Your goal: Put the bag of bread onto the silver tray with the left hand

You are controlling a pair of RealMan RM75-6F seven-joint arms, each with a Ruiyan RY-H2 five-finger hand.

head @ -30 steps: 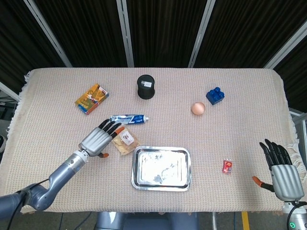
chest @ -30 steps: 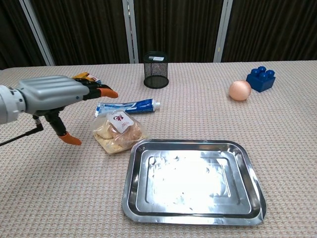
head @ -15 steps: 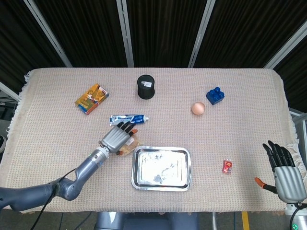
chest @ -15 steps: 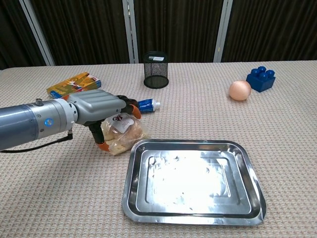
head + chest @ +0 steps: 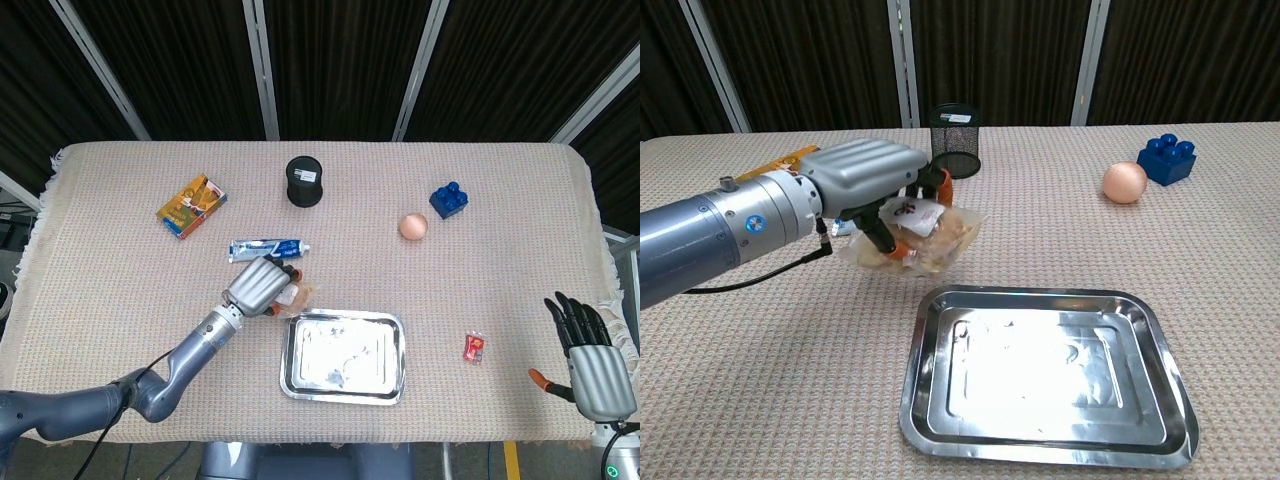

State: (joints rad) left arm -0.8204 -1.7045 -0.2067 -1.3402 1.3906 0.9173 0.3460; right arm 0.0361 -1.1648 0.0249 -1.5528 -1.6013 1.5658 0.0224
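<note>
My left hand (image 5: 872,182) (image 5: 258,286) grips the clear bag of bread (image 5: 928,236) (image 5: 294,295) and holds it lifted off the cloth, just left of and beyond the silver tray (image 5: 1045,370) (image 5: 342,355). The bag hangs tilted toward the tray's far-left corner. The tray holds nothing. My right hand (image 5: 590,352) hovers over the table's right front edge with its fingers spread and nothing in it.
A toothpaste tube (image 5: 262,247) lies behind the left hand. A black mesh cup (image 5: 955,140), an orange-blue box (image 5: 190,205), an egg (image 5: 1124,182), a blue brick (image 5: 1168,159) and a small red packet (image 5: 474,347) are spread over the cloth.
The left hand closed on the bread bag and raised it off the table, shifting right toward the tray. The tray slid slightly to the right. The right hand barely moved.
</note>
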